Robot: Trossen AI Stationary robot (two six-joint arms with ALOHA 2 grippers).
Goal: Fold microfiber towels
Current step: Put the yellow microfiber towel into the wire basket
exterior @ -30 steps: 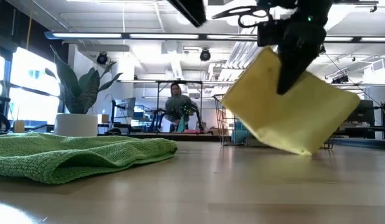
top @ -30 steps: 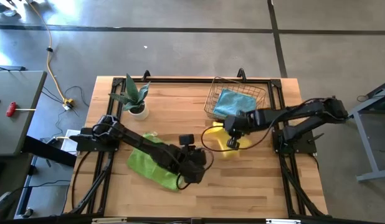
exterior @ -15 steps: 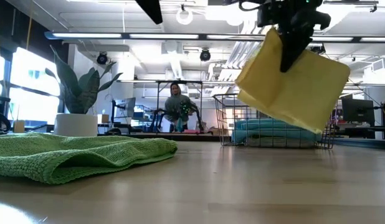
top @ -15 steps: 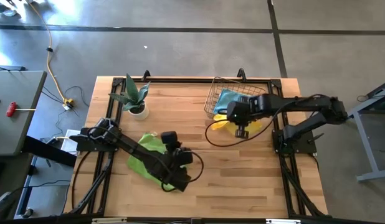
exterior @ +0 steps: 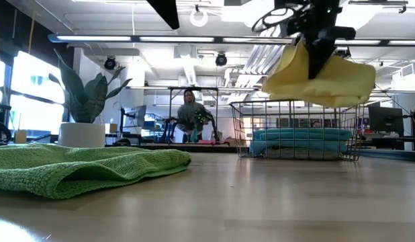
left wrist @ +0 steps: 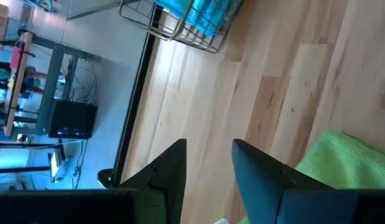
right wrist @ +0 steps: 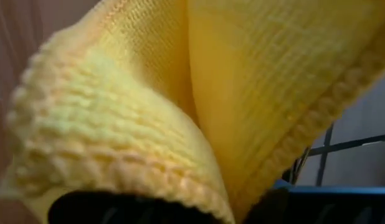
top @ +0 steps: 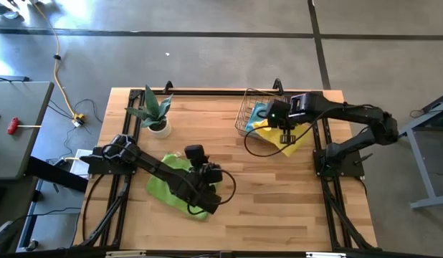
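A: Where is the folded yellow towel (exterior: pixel 323 72)?
B: It is held in the air above the wire basket (exterior: pixel 298 130), clamped in the right gripper (top: pixel 286 131), whose fingers are pinched together on it. A teal towel (exterior: pixel 300 142) is already laid in the basket.

A: And the green towel (top: pixel 177 184)?
B: It is spread, unfolded, on the table (top: pixel 279 201), near the plant (top: pixel 155 113). The left gripper (left wrist: pixel 208 163) is held above it with its fingers apart and nothing between them.

A: How should this step be done well?
B: The towel is probably meant for the basket. It should be lowered squarely over the teal one before it is let go, so the fold is kept and no corner is caught on the wire rim.
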